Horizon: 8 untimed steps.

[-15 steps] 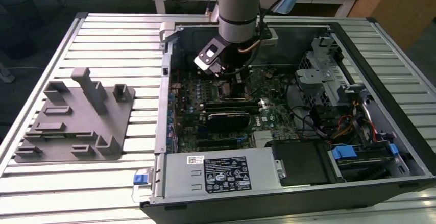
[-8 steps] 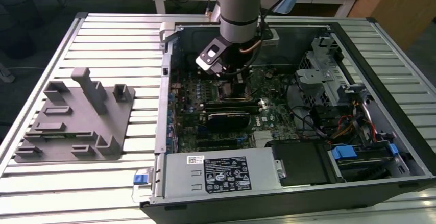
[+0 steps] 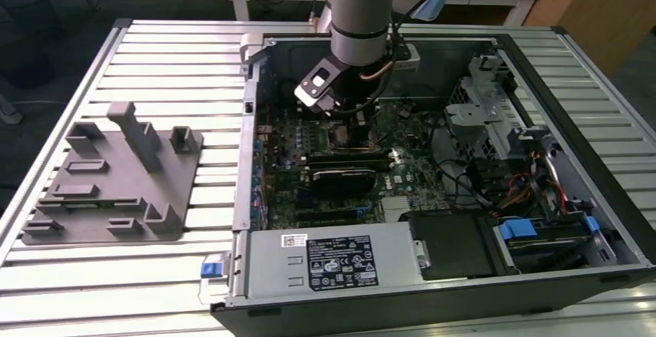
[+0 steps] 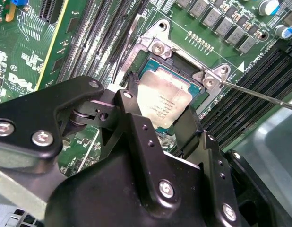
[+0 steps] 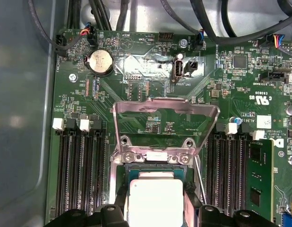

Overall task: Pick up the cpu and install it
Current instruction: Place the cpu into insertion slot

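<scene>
Gripping the cpu (image 4: 164,101), claw (image 4: 159,107) over open socket (image 4: 176,59), lid printed

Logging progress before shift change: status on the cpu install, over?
Gripper shut on the cpu, at the open socket. Retention plate flipped up. Nothing in the way.

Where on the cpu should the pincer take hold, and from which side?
Its two opposite thin edges, from straight above: the cpu lies flat at the socket, with the raised load plate at one side. The pincer grips it so.
</scene>
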{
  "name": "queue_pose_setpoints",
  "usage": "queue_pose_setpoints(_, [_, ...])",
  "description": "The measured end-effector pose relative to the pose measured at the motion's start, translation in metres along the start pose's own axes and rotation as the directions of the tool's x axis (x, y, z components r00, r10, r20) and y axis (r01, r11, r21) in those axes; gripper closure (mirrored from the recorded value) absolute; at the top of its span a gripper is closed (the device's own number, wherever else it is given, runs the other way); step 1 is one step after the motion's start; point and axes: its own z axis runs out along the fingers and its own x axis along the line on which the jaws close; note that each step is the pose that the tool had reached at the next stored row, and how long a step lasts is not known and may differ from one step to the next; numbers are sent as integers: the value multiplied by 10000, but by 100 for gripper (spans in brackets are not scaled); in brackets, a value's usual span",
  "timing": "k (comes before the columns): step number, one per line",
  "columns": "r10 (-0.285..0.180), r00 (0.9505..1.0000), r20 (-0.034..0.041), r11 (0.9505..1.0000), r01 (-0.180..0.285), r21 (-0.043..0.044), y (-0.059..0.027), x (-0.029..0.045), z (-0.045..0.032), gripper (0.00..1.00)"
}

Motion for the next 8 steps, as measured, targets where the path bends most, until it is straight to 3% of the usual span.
queue_pose_setpoints(8, [5,10000,0,10000,-5,0,0,0,9,46])
